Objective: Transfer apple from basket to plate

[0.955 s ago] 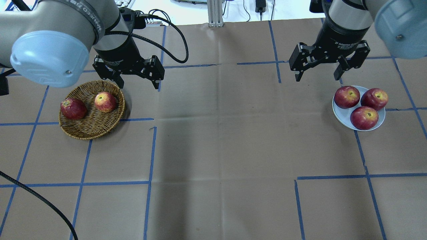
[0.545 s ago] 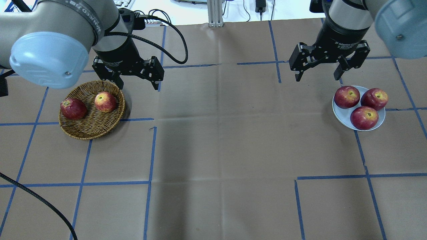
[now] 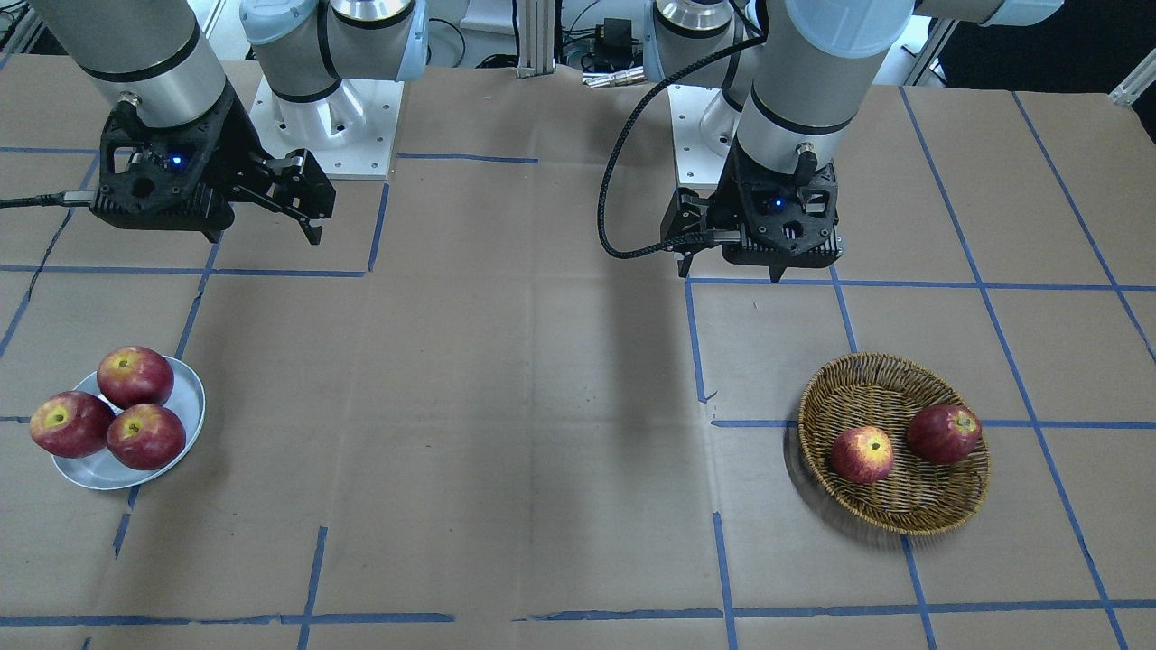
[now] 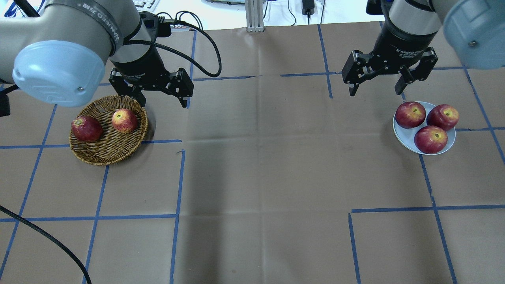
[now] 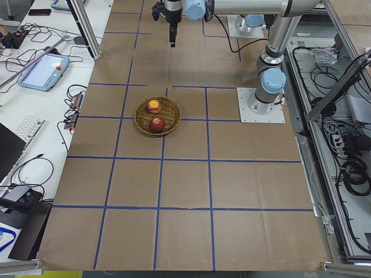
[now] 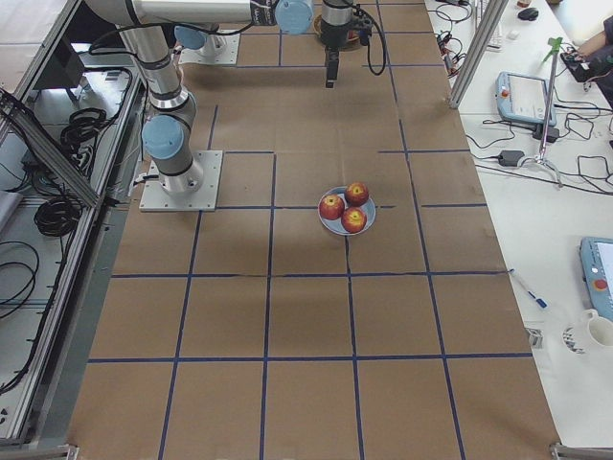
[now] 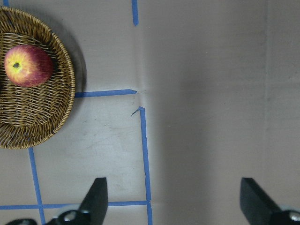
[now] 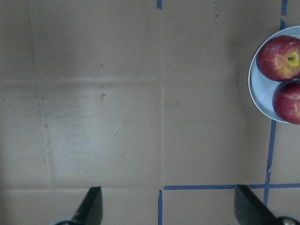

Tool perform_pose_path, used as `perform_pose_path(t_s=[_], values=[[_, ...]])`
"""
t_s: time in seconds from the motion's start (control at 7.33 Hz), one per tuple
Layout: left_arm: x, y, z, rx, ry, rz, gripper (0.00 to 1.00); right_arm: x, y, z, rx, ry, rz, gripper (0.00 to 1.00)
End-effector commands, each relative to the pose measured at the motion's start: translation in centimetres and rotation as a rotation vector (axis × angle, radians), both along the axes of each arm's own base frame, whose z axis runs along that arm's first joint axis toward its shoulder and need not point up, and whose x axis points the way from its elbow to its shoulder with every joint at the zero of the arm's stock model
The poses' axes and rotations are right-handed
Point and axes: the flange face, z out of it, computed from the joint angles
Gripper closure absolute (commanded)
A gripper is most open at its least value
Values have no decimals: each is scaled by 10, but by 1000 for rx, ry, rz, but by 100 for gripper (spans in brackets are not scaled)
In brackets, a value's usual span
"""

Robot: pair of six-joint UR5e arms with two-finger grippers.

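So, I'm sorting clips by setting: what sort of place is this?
Probably a robotics lab. The left arm and right arm are bolted to a table gridded with blue tape, and side benches hold a teach pendant, a keyboard and loose cables.

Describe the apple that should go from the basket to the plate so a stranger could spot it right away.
Find the round wicker basket on the robot's left side of the table. Of its two apples, take the apple toward the table's middle: paler, with a yellow-orange blush, unlike the deep-red apple beside it.
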Motion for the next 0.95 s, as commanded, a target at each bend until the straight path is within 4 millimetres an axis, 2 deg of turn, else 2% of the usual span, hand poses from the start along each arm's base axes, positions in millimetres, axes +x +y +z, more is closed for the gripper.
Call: perform_pose_path(t_s=[0.0, 0.27, 0.41, 0.55, 0.68, 0.82], values=[[2, 0, 1, -2, 0, 0, 1, 0, 0, 0, -2, 0, 0, 0], [7, -3, -2, 2, -2, -24, 1, 0, 0, 0, 0, 0, 0, 0], [34, -11, -7, 9, -4, 17, 1, 0, 0, 0, 0, 0, 0, 0], [76, -25, -19, 26, 0, 3, 1, 0, 0, 0, -2, -2, 0, 0], [109, -40, -37, 0, -3, -44, 1, 0, 0, 0, 0, -2, 0, 0], [128, -53, -62, -32, -10, -76, 1, 0, 0, 0, 0, 0, 0, 0]])
